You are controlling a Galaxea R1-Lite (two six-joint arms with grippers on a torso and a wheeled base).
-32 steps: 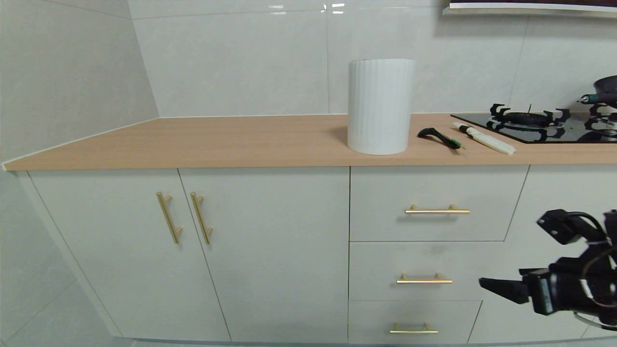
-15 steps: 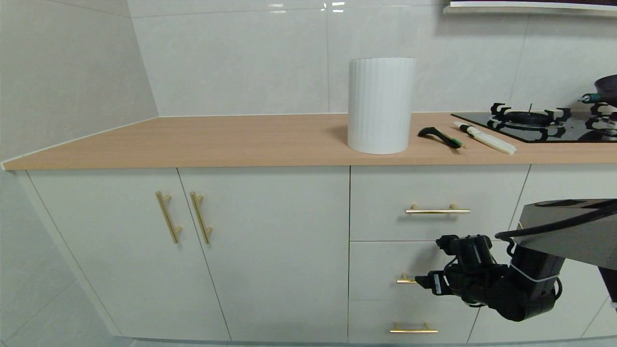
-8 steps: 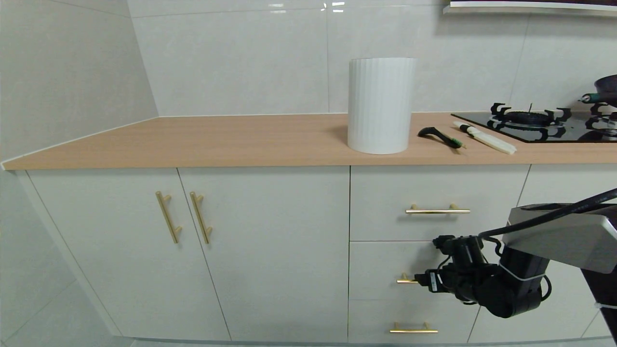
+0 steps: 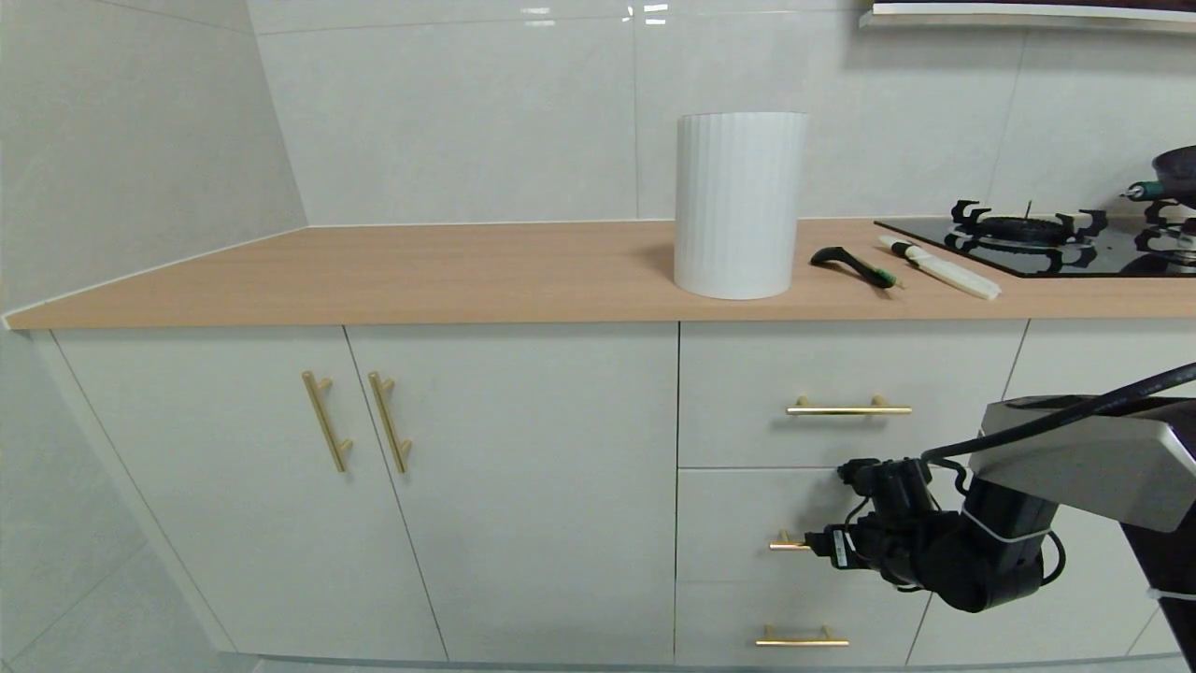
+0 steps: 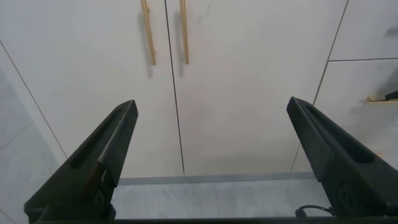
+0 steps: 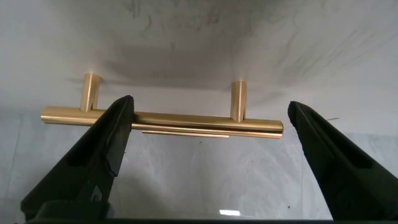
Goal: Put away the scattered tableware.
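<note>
Head view, tableware: a black-handled utensil (image 4: 852,265) and a long cream-white utensil (image 4: 938,267) lie flat, close side by side, at 3 o'clock of the canister.
Canister (image 4: 738,206): tall ribbed cylinder, matte white, upright.
Countertop (image 4: 374,276): smooth pale wood grain.
Middle drawer handle (image 6: 161,118): round brass-coloured bar on two posts.
My right gripper (image 4: 811,543): at 5 o'clock of the canister, black fingers spread wide at that bar, not closed on it.
My left gripper (image 5: 211,106): spread wide, holding nothing, facing pale cabinet doors (image 5: 249,81).
</note>
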